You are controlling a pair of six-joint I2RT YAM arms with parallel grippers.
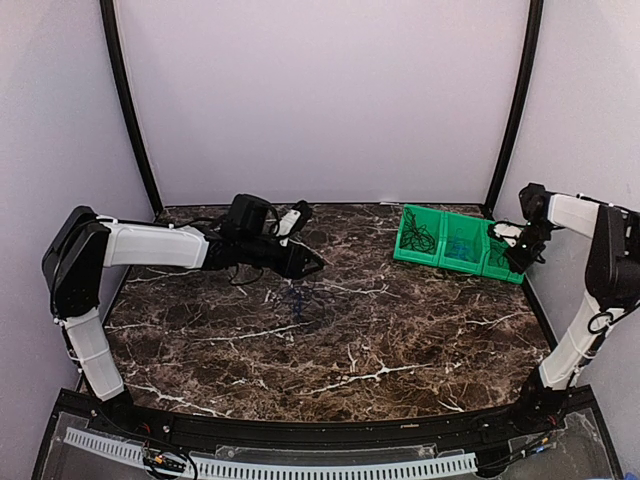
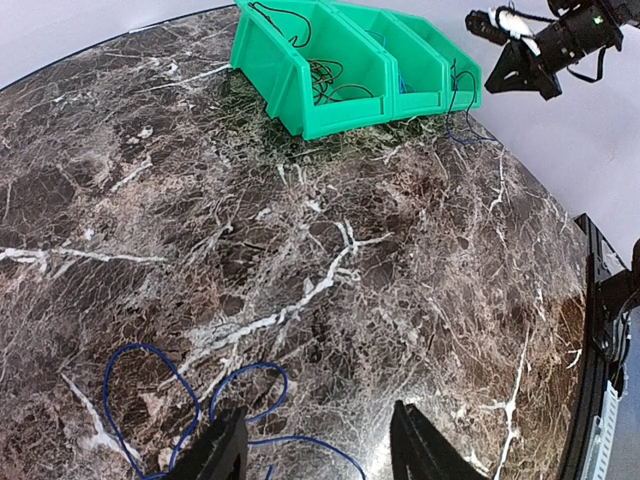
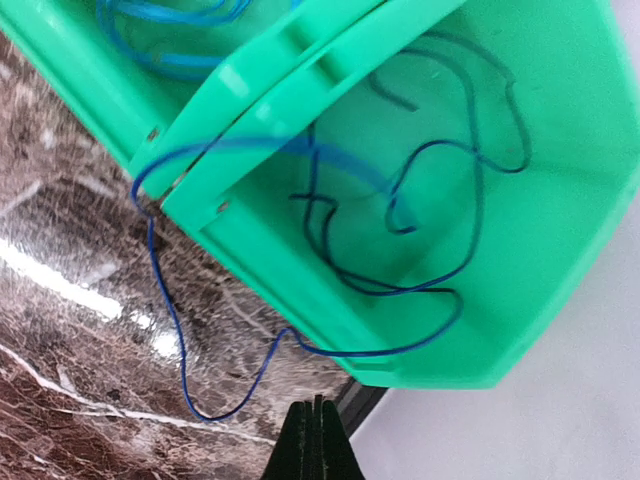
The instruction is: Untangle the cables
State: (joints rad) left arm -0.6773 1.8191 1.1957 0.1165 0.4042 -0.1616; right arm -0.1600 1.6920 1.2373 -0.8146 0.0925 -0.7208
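We find the left end effector [image 2: 318, 455] over the left middle of the table [image 1: 350, 350], its two fingers [image 2: 222, 452] standing well apart with nothing clamped between them. Right beneath it a loose blue cable [image 2: 190, 400] lies in open loops on the marble; one strand runs in between the fingers, though we cannot tell whether it touches them.

The right end effector [image 3: 315, 440] hangs at the far right edge of the table, fingers pressed together and, as far as we can see, empty. Just beyond it stands a row of green bins [image 1: 450, 240]. A second blue cable [image 3: 170, 310] spills from the rightmost bin [image 3: 560, 200], over its rim and down onto the table in a slack curve, then back up into the bin, where it coils among darker strands. The leftmost bin holds a black cable [image 2: 330, 80], and the middle one more blue wire.
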